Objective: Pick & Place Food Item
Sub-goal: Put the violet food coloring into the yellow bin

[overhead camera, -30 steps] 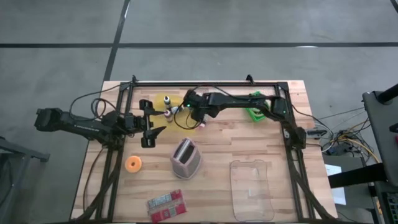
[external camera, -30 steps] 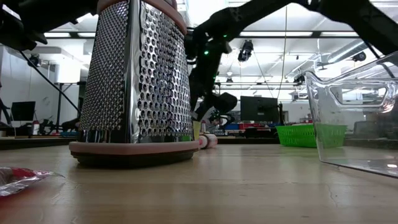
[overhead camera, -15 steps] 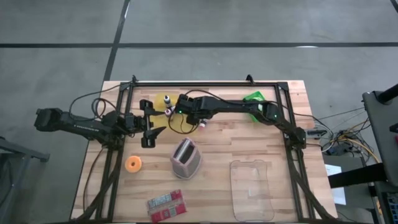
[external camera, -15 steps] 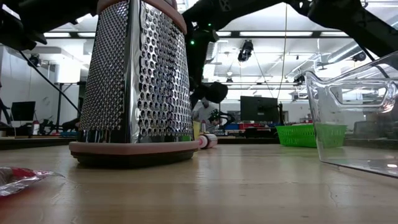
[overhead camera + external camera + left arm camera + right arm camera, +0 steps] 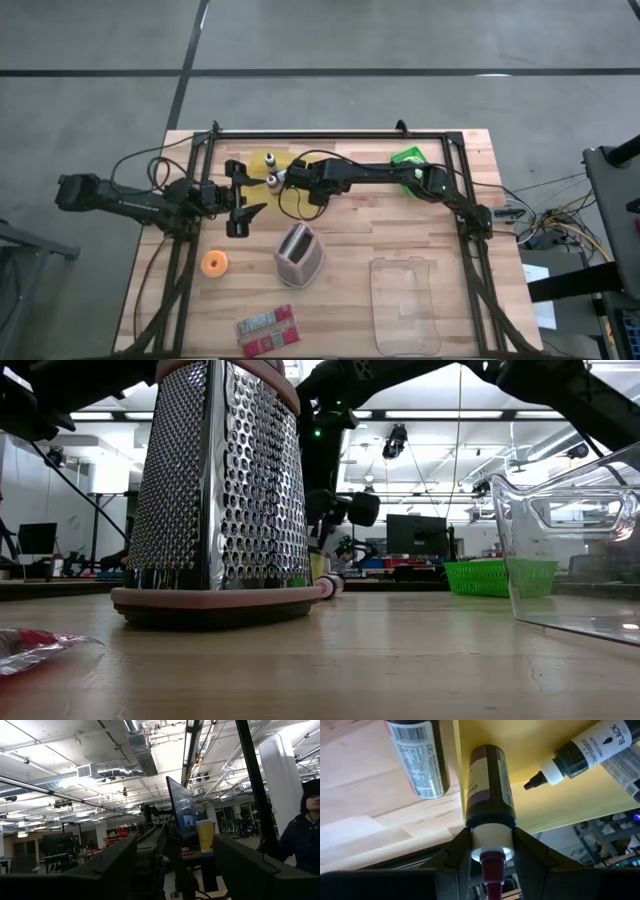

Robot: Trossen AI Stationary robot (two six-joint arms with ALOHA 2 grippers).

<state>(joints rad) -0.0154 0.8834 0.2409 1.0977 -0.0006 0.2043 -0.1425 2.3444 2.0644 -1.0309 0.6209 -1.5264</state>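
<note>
The small food-colouring bottle (image 5: pixel 489 780) sits right between the fingers (image 5: pixel 454 855) of the right tool (image 5: pixel 282 180), at the far side of the worktop (image 5: pixel 350 235), its body lying over a yellow plate (image 5: pixel 262 162). The bottle is dark, round and glossy, with a pale paper label and a white ribbed cap that narrows to a purple tip. The right tool's black fingers press on that white cap from both sides, closed on it. A second bottle with a black label (image 5: pixel 590 750) rests on the plate just beside it. The left tool (image 5: pixel 240 200) waits to the left, jaws standing apart, holding nothing. A metal grater (image 5: pixel 298 254) stands nearer.
</note>
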